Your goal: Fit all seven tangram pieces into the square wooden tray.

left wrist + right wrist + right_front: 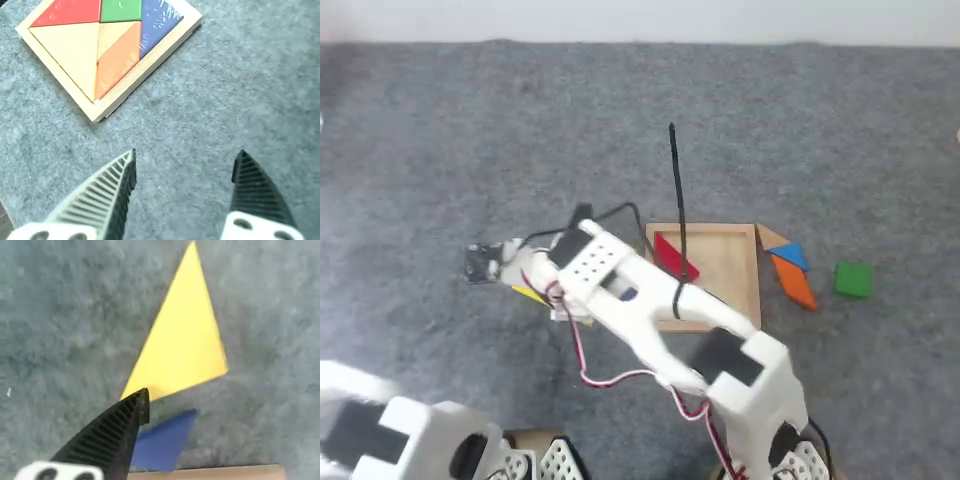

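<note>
Flat on the mat, outside the tray, not yet gripped.

Look to the yellow triangle [185, 340], lying flat on the grey mat [60, 315] just beside a blue piece [162, 440], outside the square wooden tray [745, 240]. Expect thin, stiff painted wood: light, hard, smooth-faced, sitting flush with nothing to get under. Pinch from above across two edges near the middle, away from the narrow tips, pressing slightly into the soft mat. Note the right gripper [485, 263], parted and holding nothing, one fingertip [142, 402] at the triangle's edge. Count a red piece [672, 255] already in the tray, with an orange piece [795, 283] and green square [853, 279] loose on its far side. Find the left gripper [187, 160] spread wide over the mat, empty.
</note>
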